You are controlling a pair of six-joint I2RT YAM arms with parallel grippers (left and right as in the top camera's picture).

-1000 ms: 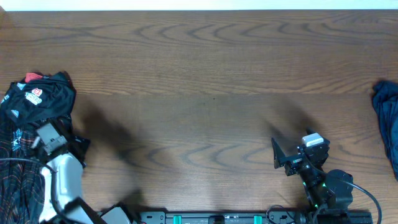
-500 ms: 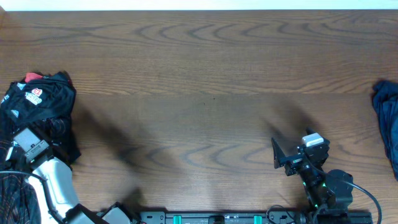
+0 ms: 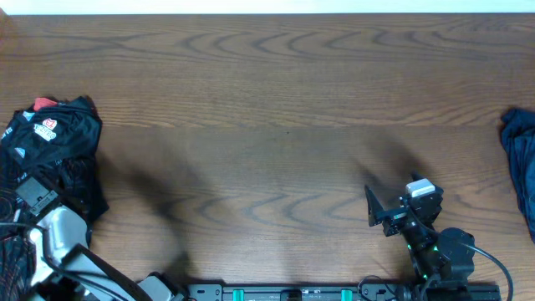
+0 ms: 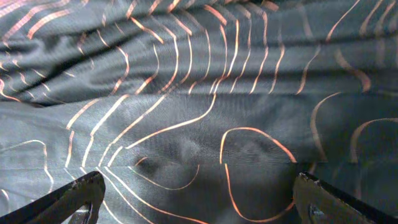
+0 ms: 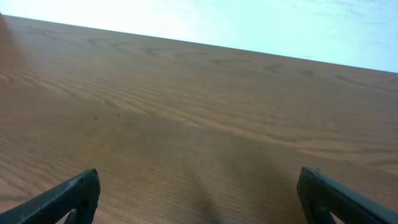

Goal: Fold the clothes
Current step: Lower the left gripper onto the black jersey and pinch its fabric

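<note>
The black jersey [image 3: 54, 138] with thin orange-red lines and white logos lies crumpled at the table's left edge. A bit of red cloth [image 3: 43, 104] shows at its top. My left gripper [image 3: 18, 191] hangs over the jersey's lower part. In the left wrist view its jaws [image 4: 199, 202] are open wide, with the lined black fabric [image 4: 199, 112] filling the view between and beyond them. My right gripper [image 3: 372, 209] is open and empty over bare wood [image 5: 199, 137] at the front right. A dark blue garment [image 3: 520, 159] lies at the right edge.
The wooden table [image 3: 276, 100] spans the view. The arm bases and a black rail [image 3: 292, 293] sit along the front edge. A pale wall runs beyond the table's far edge [image 5: 205, 22].
My left arm has moved left and toward the front edge, over the jersey. The right arm has not moved.
</note>
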